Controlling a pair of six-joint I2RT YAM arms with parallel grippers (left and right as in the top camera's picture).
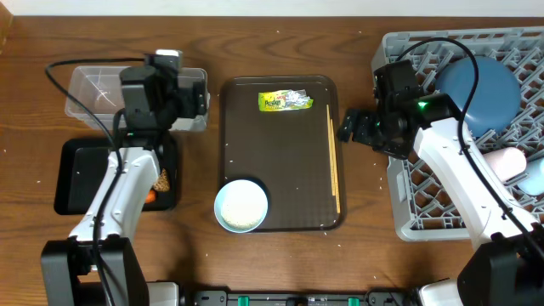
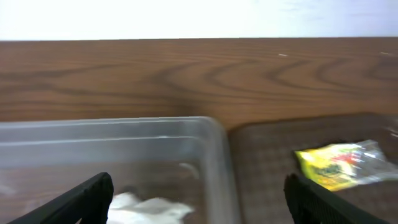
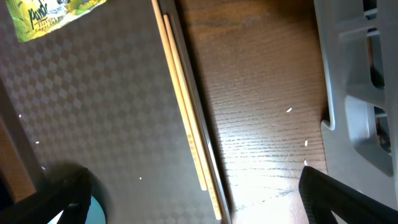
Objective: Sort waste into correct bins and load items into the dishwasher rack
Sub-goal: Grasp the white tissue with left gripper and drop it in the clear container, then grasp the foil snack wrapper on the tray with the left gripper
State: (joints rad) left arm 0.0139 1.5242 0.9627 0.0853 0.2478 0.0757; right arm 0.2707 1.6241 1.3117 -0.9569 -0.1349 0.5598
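The clear tub [image 1: 93, 89] holds the crumpled white napkin [image 2: 146, 208]. My left gripper [image 1: 191, 100] hangs open and empty over the tub's right wall [image 2: 211, 143]; its fingers [image 2: 199, 205] straddle that wall. The black tray [image 1: 76, 174] holds the carrot [image 1: 150, 195] and the brown lump [image 1: 161, 178]. The green-yellow wrapper [image 1: 286, 100] [image 2: 342, 163] [image 3: 53, 15], chopsticks [image 1: 333, 157] [image 3: 186, 118] and light-blue bowl [image 1: 241, 206] lie on the brown serving tray [image 1: 280, 153]. My right gripper [image 1: 350, 126] [image 3: 193, 205] is open above the chopsticks. The grey rack [image 1: 408, 204] [image 3: 354, 74] holds the blue plate [image 1: 484, 89], pink cup [image 1: 508, 161] and light-blue cup [image 1: 537, 178].
Loose rice grains [image 3: 289, 111] lie on the wooden table between the serving tray and the rack. The rack's left wall stands close to my right gripper. A black cable loops over the tub's left side.
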